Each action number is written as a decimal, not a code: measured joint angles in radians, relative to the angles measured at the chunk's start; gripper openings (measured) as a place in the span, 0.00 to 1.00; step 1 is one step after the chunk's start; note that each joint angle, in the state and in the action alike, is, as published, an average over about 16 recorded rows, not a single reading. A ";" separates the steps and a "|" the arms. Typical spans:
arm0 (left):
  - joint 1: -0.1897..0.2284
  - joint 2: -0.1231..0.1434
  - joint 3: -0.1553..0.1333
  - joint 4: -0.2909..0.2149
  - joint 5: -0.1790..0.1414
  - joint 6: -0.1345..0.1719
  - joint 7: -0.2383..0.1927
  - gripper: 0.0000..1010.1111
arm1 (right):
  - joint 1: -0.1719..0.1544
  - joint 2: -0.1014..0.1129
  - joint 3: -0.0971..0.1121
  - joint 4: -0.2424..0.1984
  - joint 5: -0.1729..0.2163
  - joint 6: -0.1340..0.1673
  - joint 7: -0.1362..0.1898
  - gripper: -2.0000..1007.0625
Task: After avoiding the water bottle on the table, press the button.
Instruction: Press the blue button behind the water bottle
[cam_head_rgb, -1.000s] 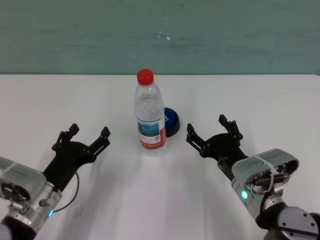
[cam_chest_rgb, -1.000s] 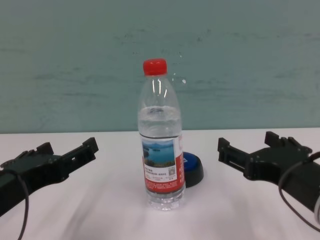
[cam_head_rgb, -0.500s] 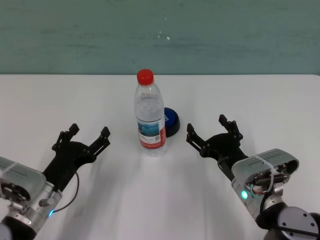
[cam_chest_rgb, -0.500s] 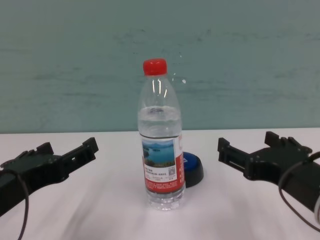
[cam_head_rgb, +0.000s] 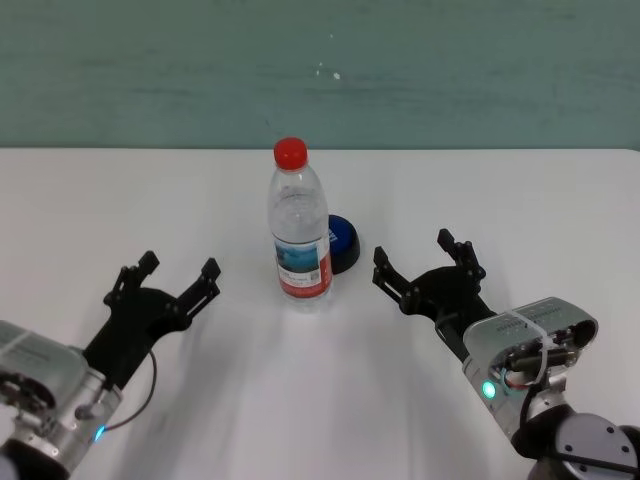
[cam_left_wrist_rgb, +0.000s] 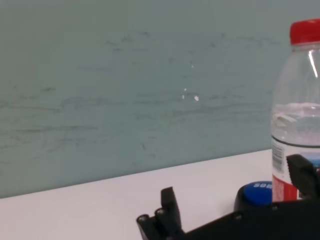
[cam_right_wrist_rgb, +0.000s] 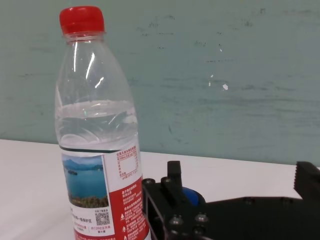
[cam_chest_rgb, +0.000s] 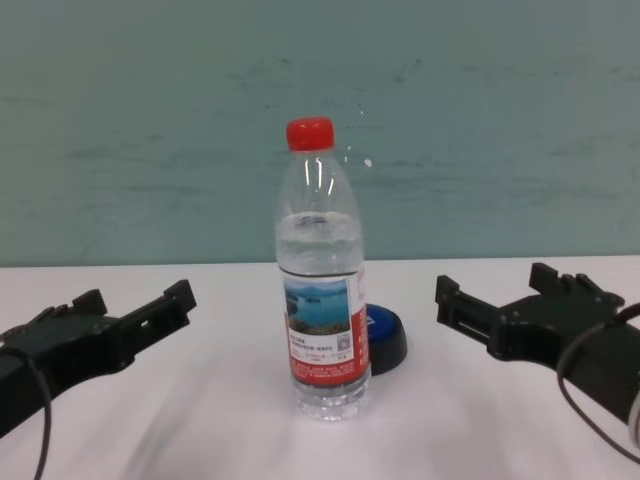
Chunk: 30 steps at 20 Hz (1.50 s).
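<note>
The water bottle (cam_head_rgb: 300, 232) stands upright near the middle of the white worktop (cam_head_rgb: 480, 200), red cap on top and its label turned toward the robot. The button (cam_head_rgb: 343, 243) sits just behind it and a little to the right, touching or nearly touching the bottle's base (from the chest view the bottle covers the button's left part). So the bottle stands between the left pincer (cam_head_rgb: 164, 281) and the button. That left pincer hovers low over the worktop, well left of the bottle, fingers spread and holding nothing. The right pincer (cam_head_rgb: 426, 267) waits to the right of the button, also released and empty. Behind the worktop runs a teal wall (cam_head_rgb: 320, 70).
</note>
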 joint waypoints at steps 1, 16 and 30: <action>0.003 0.002 0.000 -0.002 -0.002 -0.001 -0.002 1.00 | 0.000 0.000 0.000 0.000 0.000 0.000 0.000 1.00; 0.080 0.049 -0.005 -0.081 -0.040 -0.029 -0.045 1.00 | 0.000 0.000 0.000 0.000 0.000 0.000 0.000 1.00; 0.115 0.077 0.011 -0.128 -0.062 -0.051 -0.068 1.00 | 0.000 0.000 0.000 0.000 0.000 0.000 0.000 1.00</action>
